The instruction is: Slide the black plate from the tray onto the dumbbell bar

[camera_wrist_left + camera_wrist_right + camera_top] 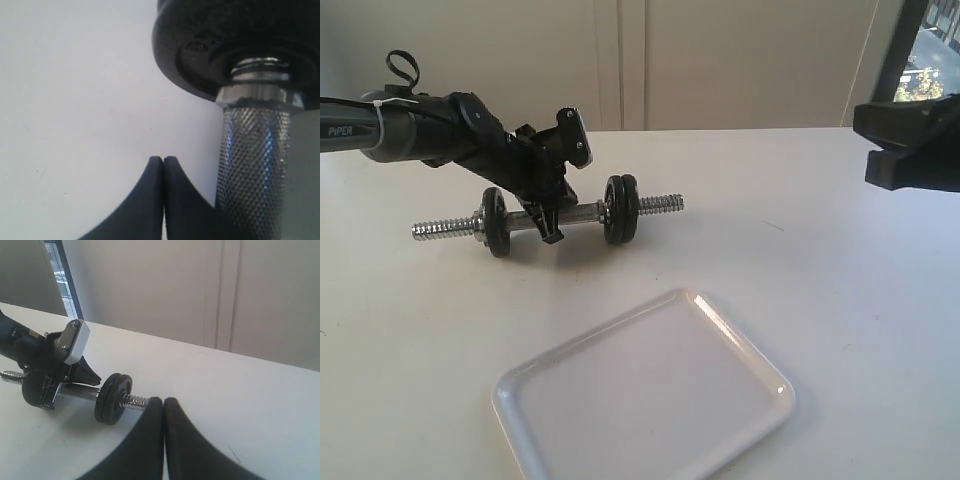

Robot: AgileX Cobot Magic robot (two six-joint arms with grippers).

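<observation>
**Black plate on the bar, tray bare**

The black plate (630,208) is threaded on the dumbbell bar (585,212). It is the outer disc of a pair, pressed against its twin (612,210), on the side of the left claw (552,232) that faces the right claw (163,402). A single disc (495,222) sits on the bar on the left claw's other side, so the claw stands between the two loads.

The left claw's fingers are pinched together with nothing between them. They rest just beside the knurled handle.

The right claw is also pressed closed on nothing. It hangs above the table (820,280), well apart from the bar's threaded end.

The white tray (740,335) lies flat on the table, well apart from both claws, and only its glossy floor shows.

Count: three black discs, all on the bar; one bar; one tray; two claws.
</observation>
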